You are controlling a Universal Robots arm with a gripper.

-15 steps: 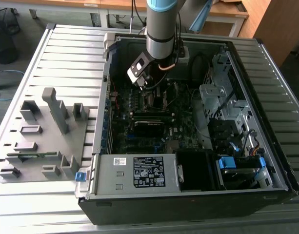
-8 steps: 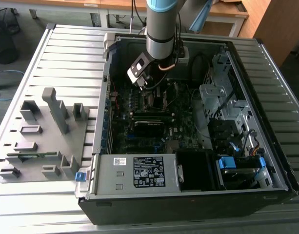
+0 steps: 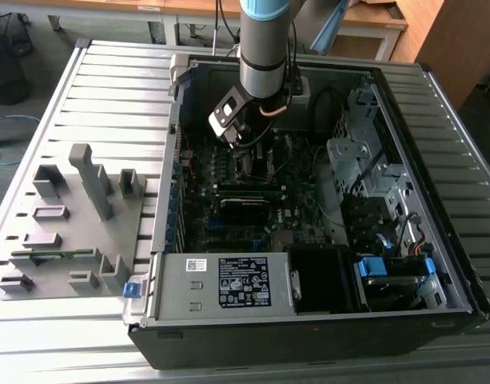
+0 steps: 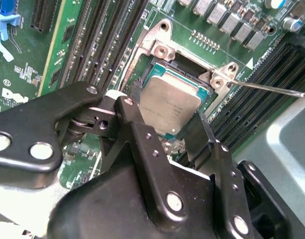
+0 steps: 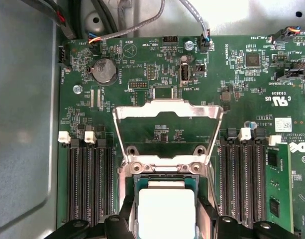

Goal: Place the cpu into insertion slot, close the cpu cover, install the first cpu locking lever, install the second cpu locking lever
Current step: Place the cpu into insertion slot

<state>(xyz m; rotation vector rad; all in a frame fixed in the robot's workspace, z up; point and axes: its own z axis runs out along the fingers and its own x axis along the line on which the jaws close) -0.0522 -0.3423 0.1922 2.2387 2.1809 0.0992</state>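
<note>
Currently: CPU Placement in Progress

Jaws of the gripper (image 4: 168, 110) grasp the cpu (image 4: 169, 99) by opposite edges, at the socket (image 4: 159, 50) amid the motherboard (image 5: 142, 55). The cpu cover (image 5: 167, 109) stands raised; closing it and both locking levers (image 4: 271, 88) are not yet done.

You see the pincer (image 4: 168, 110) with its black fingers (image 4: 201, 132) set against two opposite edges of the cpu (image 4: 169, 97), gripping it. The silver-topped chip sits at the socket (image 4: 161, 50) on the green motherboard (image 4: 28, 74). Dark memory slots (image 4: 100, 35) run on both sides. A thin metal locking lever (image 4: 271, 88) reaches out from the socket's corner.
</note>
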